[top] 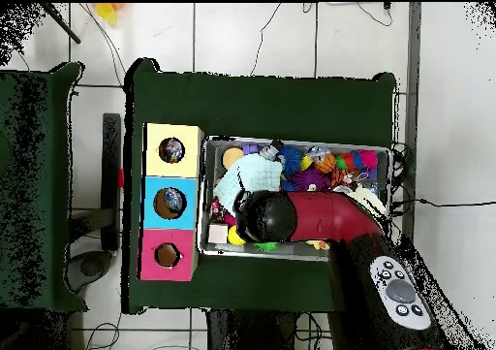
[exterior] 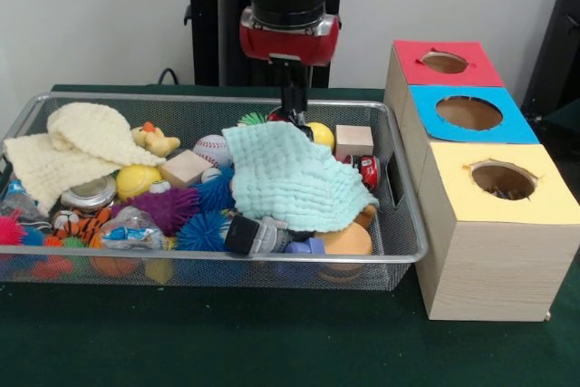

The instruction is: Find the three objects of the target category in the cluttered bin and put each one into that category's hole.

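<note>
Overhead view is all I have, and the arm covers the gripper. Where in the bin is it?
Observer: The gripper is low at the far side of the bin, just behind the mint cloth.
Operator: Anything right beside it?
Observer: A yellow ball sits right next to it, with a wooden cube one further along.
Operator: Is it holding something?
Observer: Can't tell; the cloth hides its tip.

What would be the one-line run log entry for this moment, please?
gripper: low in wire bin, far side, by light blue cloth | fingers: cannot tell | red, blue, yellow hole: uncovered
</note>
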Controlling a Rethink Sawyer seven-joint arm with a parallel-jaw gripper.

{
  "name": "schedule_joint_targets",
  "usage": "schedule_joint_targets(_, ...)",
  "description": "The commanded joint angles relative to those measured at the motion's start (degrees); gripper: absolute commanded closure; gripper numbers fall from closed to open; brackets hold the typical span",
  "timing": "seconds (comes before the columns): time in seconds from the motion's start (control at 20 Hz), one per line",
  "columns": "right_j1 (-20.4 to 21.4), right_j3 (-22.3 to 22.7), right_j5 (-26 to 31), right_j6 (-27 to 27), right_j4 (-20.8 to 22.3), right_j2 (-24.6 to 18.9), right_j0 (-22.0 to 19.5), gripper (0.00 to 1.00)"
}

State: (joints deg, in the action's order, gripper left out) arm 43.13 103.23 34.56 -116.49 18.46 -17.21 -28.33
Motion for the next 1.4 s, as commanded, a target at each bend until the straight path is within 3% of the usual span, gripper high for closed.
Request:
schedule_joint_targets(0.05, -0.03, -13.44, 6.7, 4.75, 0.53, -5.06, 3.53, 1.0)
schedule_joint_targets(0.4, -3.42, -16.15, 9.84, 7.02, -0.45, -5.8, 2.85, 1.0)
schedule_joint_targets(0.65, -8.05, -19.4, 9.4, 9.26, 0.3, -7.13, 0.96, 1.0)
schedule_joint_targets(1.0, -8.81, -21.89, 12.08, 12.22, 0.99, -7.69, -1.45, 1.0)
schedule_joint_targets(1.4, -8.87, -19.94, 11.69, 14.57, 1.44, -10.16, -5.5, 1.0)
